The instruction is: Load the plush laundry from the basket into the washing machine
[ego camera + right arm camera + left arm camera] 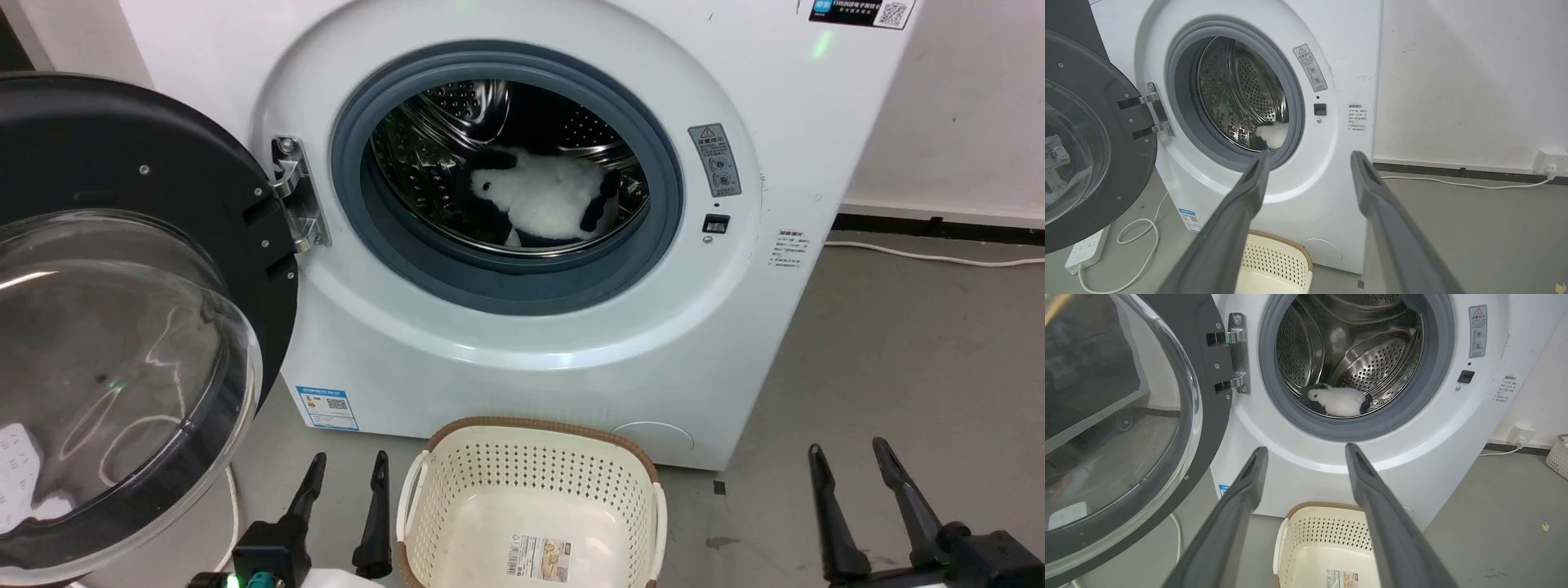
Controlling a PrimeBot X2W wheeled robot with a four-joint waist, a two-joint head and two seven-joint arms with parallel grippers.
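The plush laundry (545, 198), a fluffy white toy with black patches, lies on the bottom of the steel drum inside the washing machine (522, 343); it also shows as the plush laundry (1337, 401) and, partly hidden by the seal, the plush laundry (1274, 135). The machine's domed door (114, 343) hangs wide open to the left. The cream basket (531, 490) stands on the floor before the machine with nothing in it but its label. My left gripper (344, 475) is open, left of the basket. My right gripper (849, 461) is open, to its right.
A white power strip (1086, 249) and its cable (1137, 241) lie on the grey floor under the open door. Another cable (1453, 183) runs along the wall to a socket (1549, 161) on the right. A second perforated basket (1557, 457) stands far right.
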